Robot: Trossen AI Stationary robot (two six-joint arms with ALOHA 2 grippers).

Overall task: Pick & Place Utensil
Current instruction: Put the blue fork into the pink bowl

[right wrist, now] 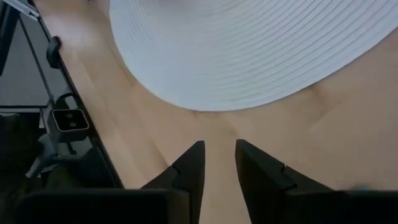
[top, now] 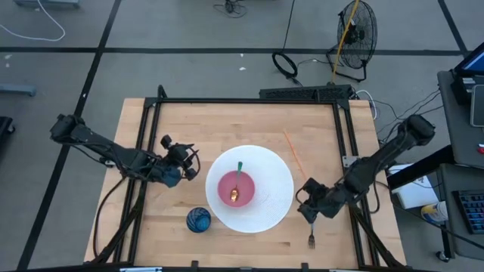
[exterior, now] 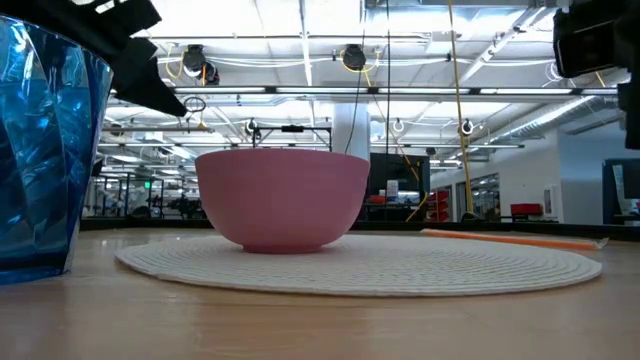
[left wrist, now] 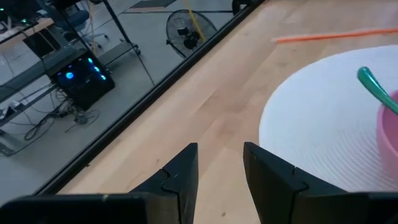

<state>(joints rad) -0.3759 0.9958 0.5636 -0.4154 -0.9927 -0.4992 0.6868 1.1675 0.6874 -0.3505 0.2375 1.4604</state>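
Grey workshop floor surrounds a pale wooden table (top: 249,113) framed in black rails, with a black floor fan (top: 355,30) standing beyond its far edge. At the table's centre, a spoon with a teal-green handle (top: 237,181) rests inside a round pink bowl (top: 236,188), its copper-toned head low in the bowl and its handle tip leaning over the rim toward the far edge. The bowl sits in the middle of a round white woven placemat (top: 272,174).

A silver metal fork (top: 311,237) lies flat on the wood close to the near edge, off the placemat's right side, tines pointing toward that edge. Just above it hangs the right gripper (top: 308,211), its fingers (right wrist: 189,165) parted by a narrow gap with nothing between them; its wrist camera looks across bare wood to the placemat's rim.

A blue faceted glass cup (top: 199,220) stands near the near edge, just off the placemat's left side. A thin orange straw (top: 293,156) lies beyond the placemat, angled toward the far left.

The left gripper (top: 185,168) hovers left of the placemat, its fingers (left wrist: 183,174) likewise slightly apart and empty, over bare wood.
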